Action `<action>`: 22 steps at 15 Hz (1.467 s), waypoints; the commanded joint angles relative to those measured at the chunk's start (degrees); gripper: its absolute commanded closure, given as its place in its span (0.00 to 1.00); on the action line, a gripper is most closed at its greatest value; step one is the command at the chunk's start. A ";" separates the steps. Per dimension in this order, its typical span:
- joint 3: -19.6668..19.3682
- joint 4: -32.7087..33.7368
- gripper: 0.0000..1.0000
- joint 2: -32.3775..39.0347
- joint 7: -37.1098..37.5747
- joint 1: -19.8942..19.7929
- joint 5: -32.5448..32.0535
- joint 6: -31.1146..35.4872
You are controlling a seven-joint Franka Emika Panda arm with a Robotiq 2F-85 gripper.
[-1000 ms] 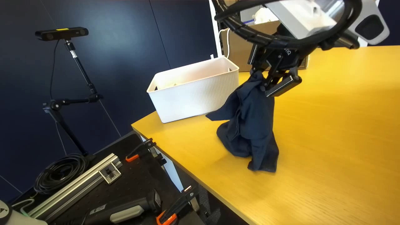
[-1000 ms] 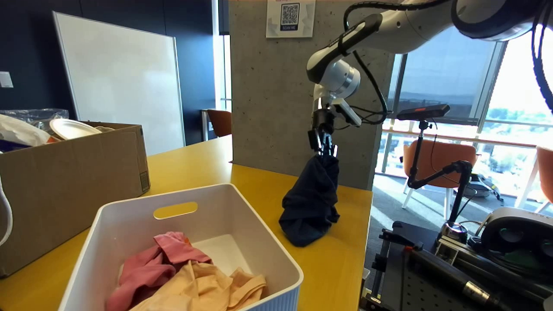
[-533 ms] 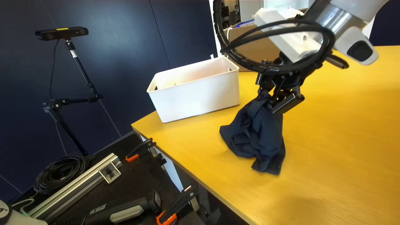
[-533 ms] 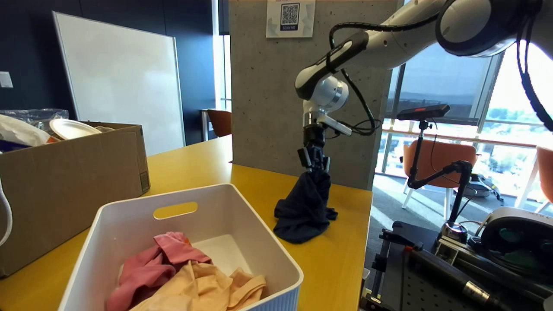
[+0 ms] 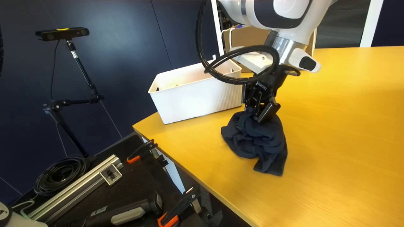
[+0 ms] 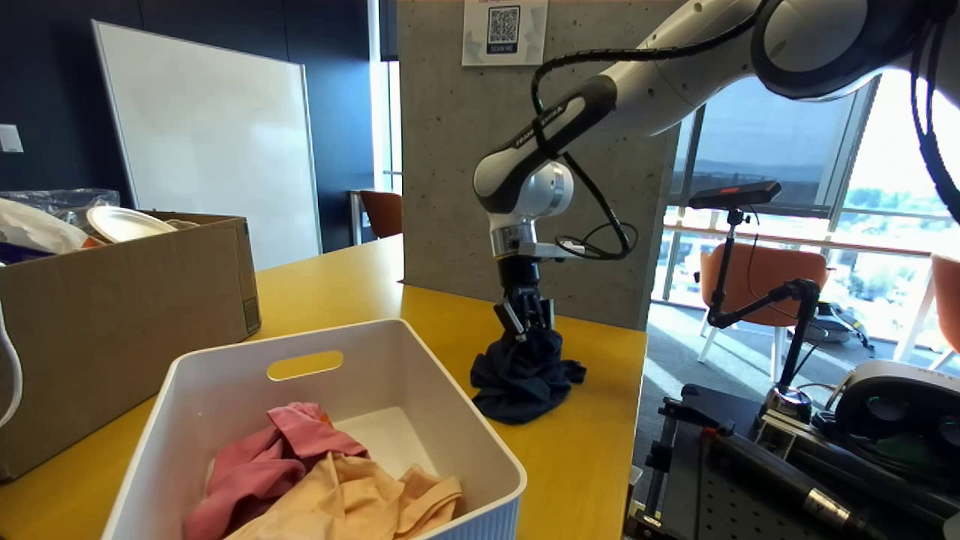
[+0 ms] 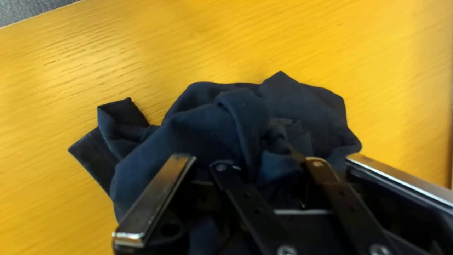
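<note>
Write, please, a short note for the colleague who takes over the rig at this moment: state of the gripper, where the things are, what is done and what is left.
Gripper: low, at the dark blue cloth; the jaws look closed on it, though their tips are hidden in the folds.
Things: the cloth is bunched on the yellow table, outside the white bin. A pink cloth and a peach cloth lie in the bin.
Done: the cloth appears gripped, with its lower part on the table.
Left: apparently, releasing the cloth; check the grip before moving.
</note>
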 commanded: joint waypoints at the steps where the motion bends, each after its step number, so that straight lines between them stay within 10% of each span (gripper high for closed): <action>1: -0.37 -8.28 0.96 -3.78 4.90 3.44 -5.92 5.81; 7: -1.67 -23.08 0.96 -9.13 13.37 8.01 -13.25 23.59; 8: -1.82 -25.76 0.64 -10.54 14.74 8.39 -13.87 26.43; 16: -3.11 -47.99 0.08 -31.50 15.86 7.87 -19.02 36.46; 22: -3.37 -46.97 0.00 -35.65 9.33 0.97 -15.60 35.38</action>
